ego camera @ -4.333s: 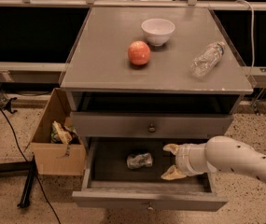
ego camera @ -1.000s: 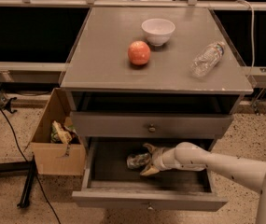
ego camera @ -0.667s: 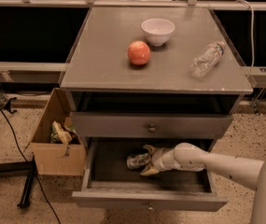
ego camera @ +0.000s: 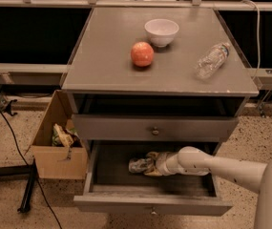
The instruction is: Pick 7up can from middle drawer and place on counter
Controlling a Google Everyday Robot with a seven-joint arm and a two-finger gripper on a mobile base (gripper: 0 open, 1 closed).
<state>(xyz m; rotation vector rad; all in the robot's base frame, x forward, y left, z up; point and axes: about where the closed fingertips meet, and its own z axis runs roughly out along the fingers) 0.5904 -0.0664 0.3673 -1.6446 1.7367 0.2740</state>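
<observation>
The 7up can point(ego camera: 137, 165), a crinkled silvery can with green marks, lies on its side on the dark floor of the open middle drawer point(ego camera: 152, 203), left of centre. My gripper point(ego camera: 149, 164) reaches into the drawer from the right on a white arm and is at the can's right end, touching it. The counter point(ego camera: 107, 61) is the grey cabinet top above.
On the counter are a white bowl point(ego camera: 161, 31), a red apple point(ego camera: 142, 54) and a clear plastic bottle point(ego camera: 212, 60) lying at the right. The drawer above point(ego camera: 154, 129) is closed. A cardboard box point(ego camera: 59, 140) with rubbish stands on the floor to the left.
Over the whole span the gripper moved left across the drawer to the can. Over the last second, the gripper's fingers have closed in on the can.
</observation>
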